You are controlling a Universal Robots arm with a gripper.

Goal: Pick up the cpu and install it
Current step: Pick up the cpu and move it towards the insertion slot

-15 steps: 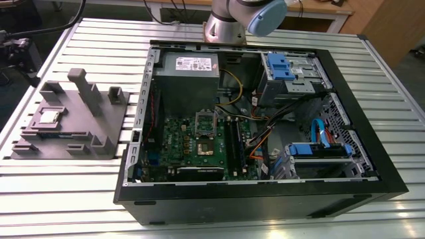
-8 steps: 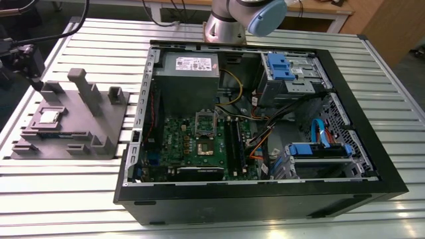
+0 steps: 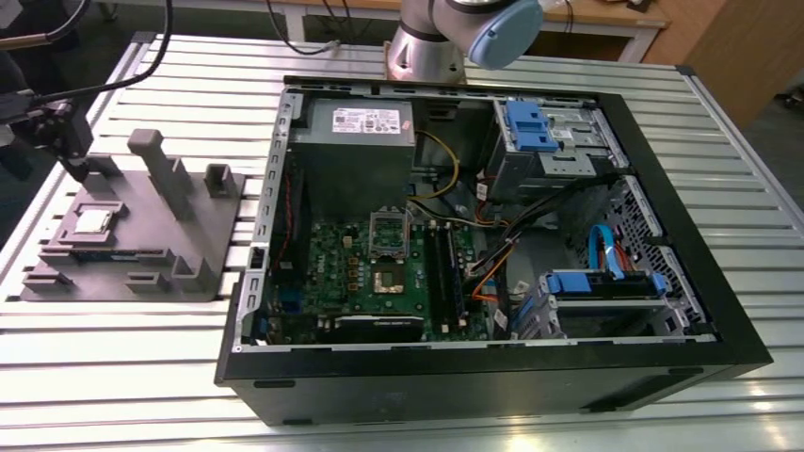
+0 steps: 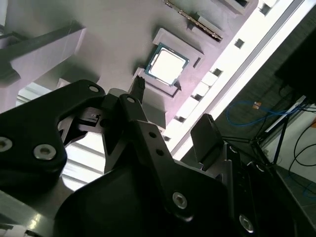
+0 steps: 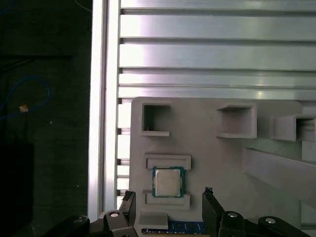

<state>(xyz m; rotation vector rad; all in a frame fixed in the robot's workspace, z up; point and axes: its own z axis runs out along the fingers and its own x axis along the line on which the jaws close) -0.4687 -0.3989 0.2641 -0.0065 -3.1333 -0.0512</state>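
The black gripper (image 5: 169,193) hangs with fingers spread over the small silvery square cpu (image 5: 168,181), apparently untouched in its grey moulded tray (image 5: 217,163); pickup and installation not yet done.

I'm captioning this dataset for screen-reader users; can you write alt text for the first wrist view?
The cpu lies flat in a recess of a grey holder tray, with the open gripper near it, not touching it. The tray rests on a slatted metal table.
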